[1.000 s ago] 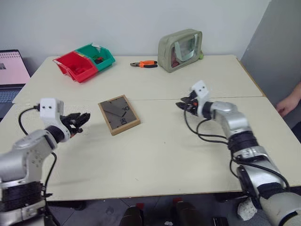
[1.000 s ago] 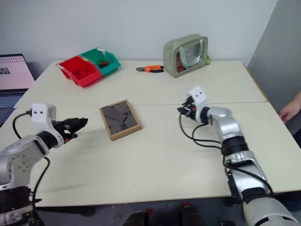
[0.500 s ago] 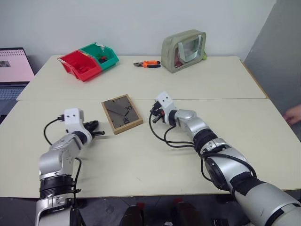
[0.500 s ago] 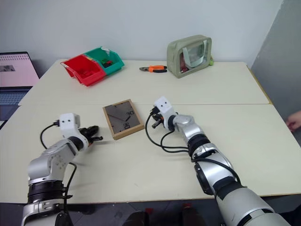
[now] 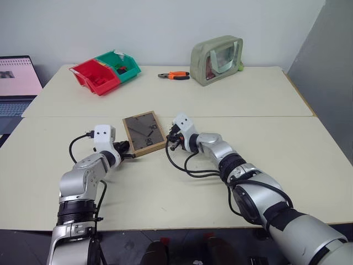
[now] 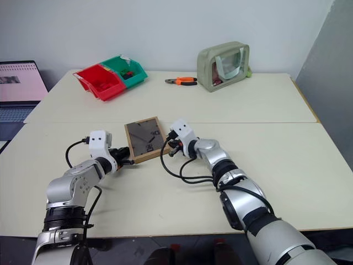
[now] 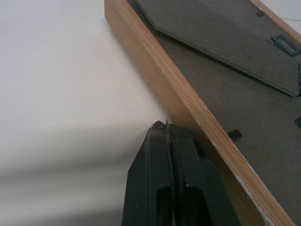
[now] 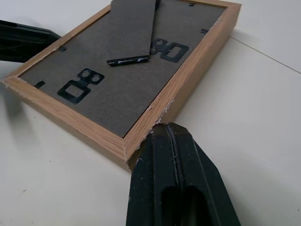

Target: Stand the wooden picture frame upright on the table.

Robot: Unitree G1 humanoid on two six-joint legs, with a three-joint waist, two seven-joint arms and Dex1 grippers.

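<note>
Bins [image 5: 105, 75] red and green, small items inside

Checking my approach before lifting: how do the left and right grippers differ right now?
The left gripper sits at the wooden picture frame's left near corner; the right gripper at its right near corner. The left reaches rightward, the right leftward. Both are shut, low on the table.

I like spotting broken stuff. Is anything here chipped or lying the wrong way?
Yes. The wooden picture frame lies face down on the table, its dark back panel up, not standing. Its light-wood edge looks chipped and rough near the corner by the right end effector. Both shut end effectors sit against its edges.
</note>
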